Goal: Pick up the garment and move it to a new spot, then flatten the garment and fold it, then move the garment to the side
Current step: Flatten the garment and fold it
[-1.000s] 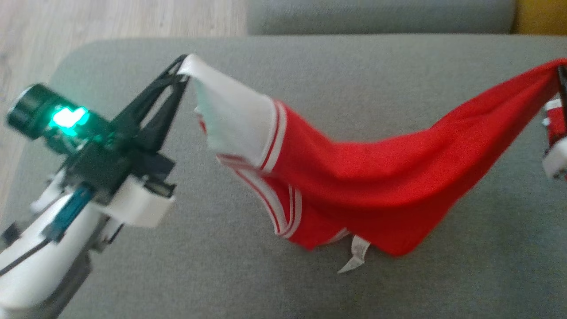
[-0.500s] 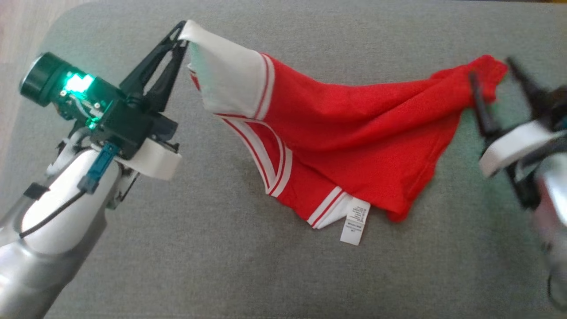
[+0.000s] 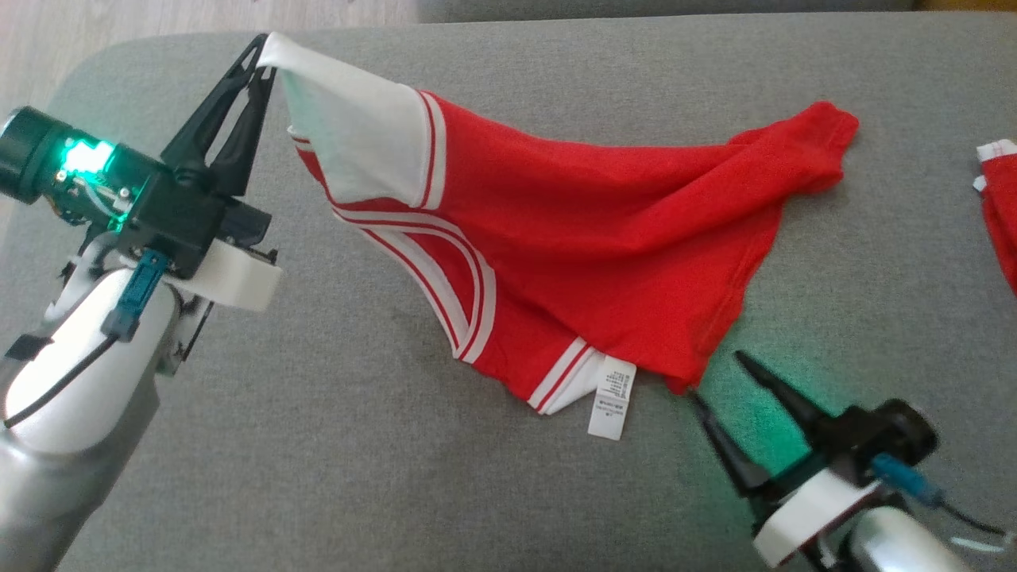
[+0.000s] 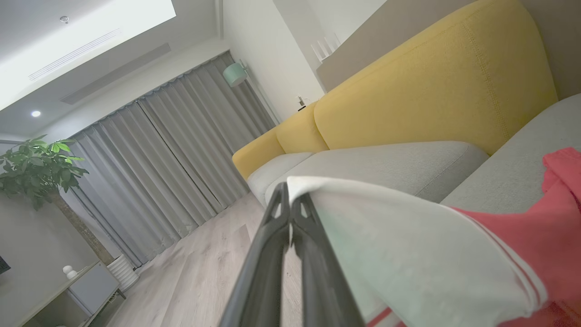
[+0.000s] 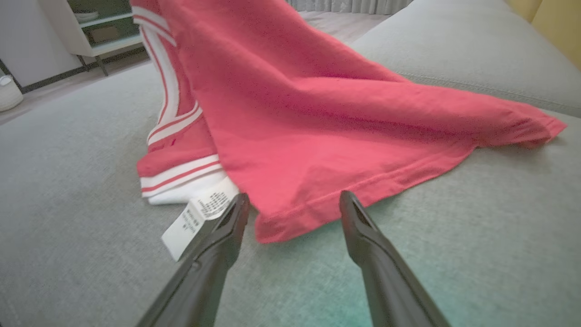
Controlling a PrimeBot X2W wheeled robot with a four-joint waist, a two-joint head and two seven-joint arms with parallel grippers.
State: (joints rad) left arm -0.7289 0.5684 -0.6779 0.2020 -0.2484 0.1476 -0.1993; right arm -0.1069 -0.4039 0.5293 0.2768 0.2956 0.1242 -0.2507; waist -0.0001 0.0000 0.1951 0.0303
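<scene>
Left gripper (image 3: pixel 261 54) clamped on white corner of red garment (image 3: pixel 604 230), lifted near far-left corner of grey cushion (image 3: pixel 357 477). Rest drapes mid-cushion. Right gripper (image 3: pixel 717 377) jaws apart, empty, just beside hem.

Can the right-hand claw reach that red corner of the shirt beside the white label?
Probably yes: the right gripper is open and points straight at the near corner of the garment, with only bare sofa cushion between.

A grey sofa seat (image 3: pixel 397 445) with yellow back cushions (image 4: pixel 431 91) stands near grey curtains (image 4: pixel 172 159) (leafy plant (image 4: pixel 36 168) beside them).
</scene>
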